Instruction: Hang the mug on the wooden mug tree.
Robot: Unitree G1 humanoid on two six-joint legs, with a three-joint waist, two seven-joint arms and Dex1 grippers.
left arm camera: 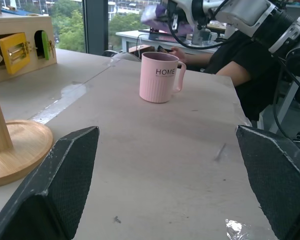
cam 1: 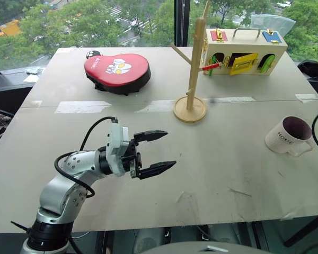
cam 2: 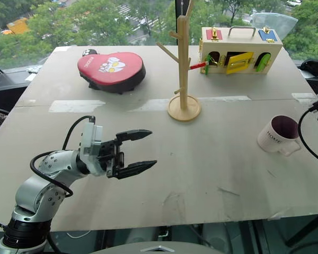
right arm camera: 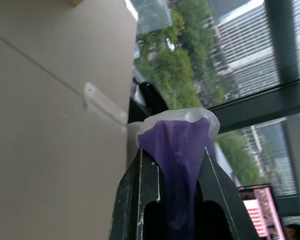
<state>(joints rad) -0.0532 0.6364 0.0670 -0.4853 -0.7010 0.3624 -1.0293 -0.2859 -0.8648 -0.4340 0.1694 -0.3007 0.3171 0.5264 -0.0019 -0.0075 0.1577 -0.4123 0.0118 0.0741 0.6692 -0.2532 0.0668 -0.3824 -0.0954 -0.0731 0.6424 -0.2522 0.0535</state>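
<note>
Hovering well above the grey surface (cam 1: 148, 174), the left gripper (cam 1: 161, 151) points toward the robot's right with its jaws spread wide and holding nothing. The mug (cam 1: 289, 136) stands upright near the surface's right edge, its "HOME" lettering showing and its handle turned toward the robot, well apart from the wooden mug tree (cam 1: 193, 69), which rises mid-surface with bare pegs. The right gripper (right arm camera: 180, 175), out beyond the surface's right side, has its jaws pinched tight on a purple tissue packet (right arm camera: 177, 145). A red pad (cam 1: 117, 71) and a wooden latch box (cam 1: 244, 50) sit at the far side.
</note>
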